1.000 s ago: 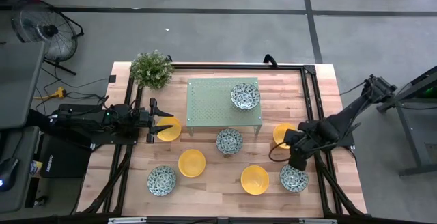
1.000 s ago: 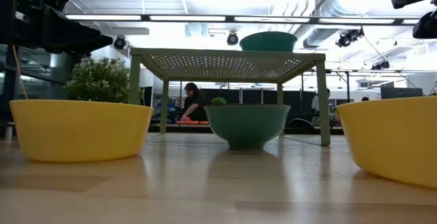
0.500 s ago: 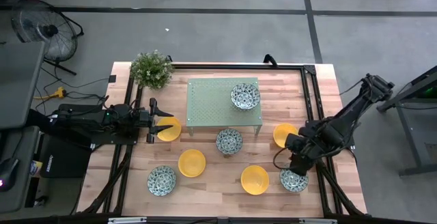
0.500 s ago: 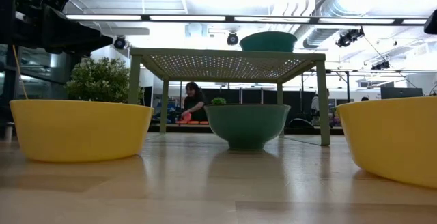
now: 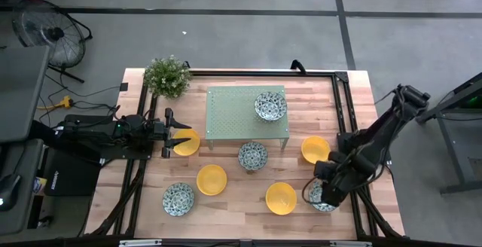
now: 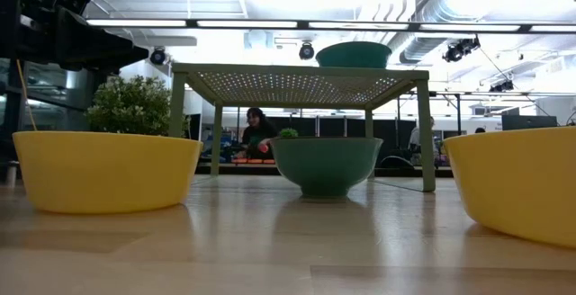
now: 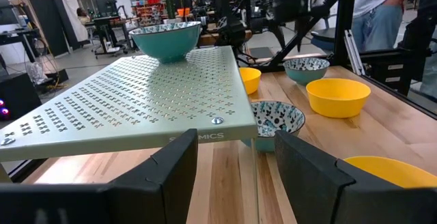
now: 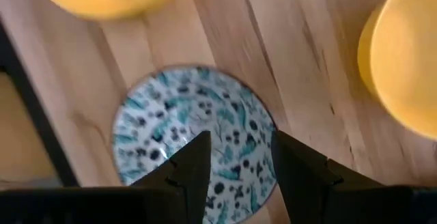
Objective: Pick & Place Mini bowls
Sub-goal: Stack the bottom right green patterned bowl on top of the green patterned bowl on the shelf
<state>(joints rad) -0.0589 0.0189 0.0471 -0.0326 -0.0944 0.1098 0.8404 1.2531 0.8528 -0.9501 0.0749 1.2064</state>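
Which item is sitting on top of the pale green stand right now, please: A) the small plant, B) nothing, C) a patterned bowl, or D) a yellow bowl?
C: one patterned bowl rests on the green stand, near its corner.

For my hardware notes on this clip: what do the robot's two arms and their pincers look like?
Both arms are dark, nearly black, jointed segments with thin black cables alongside. The left pincer and the right pincer each end in two flat, matte black fingers. No markings are legible.
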